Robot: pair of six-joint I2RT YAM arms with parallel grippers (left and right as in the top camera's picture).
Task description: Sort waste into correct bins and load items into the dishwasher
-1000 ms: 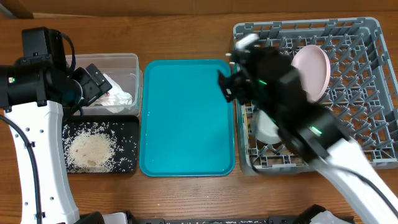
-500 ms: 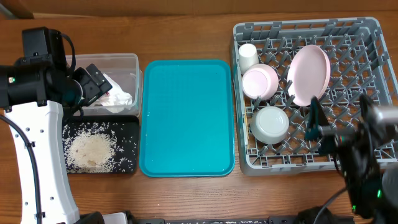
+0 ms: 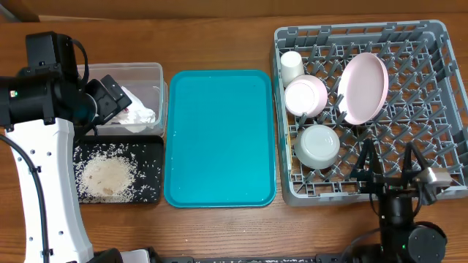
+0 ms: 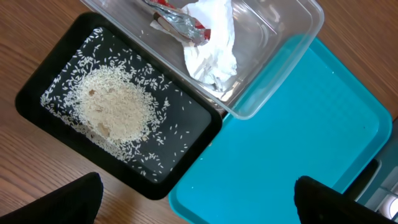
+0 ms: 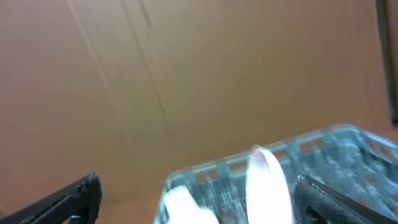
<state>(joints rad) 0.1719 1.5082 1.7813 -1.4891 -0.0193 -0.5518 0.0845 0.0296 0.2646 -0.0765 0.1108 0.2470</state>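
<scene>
Right gripper (image 3: 389,152) spread, round pink plate (image 3: 363,88), pegged grey rack (image 3: 365,31)

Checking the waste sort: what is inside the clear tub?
The clear tub holds a crumpled white napkin and a red snack wrapper. Whatever might lie beneath the napkin is covered and cannot be seen.

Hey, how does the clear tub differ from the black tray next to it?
The clear tub is see-through with taller walls; the black tray is opaque and shallower. The clear tub holds a crumpled napkin and red wrapper; the black tray holds loose rice. Both are rectangular.
</scene>
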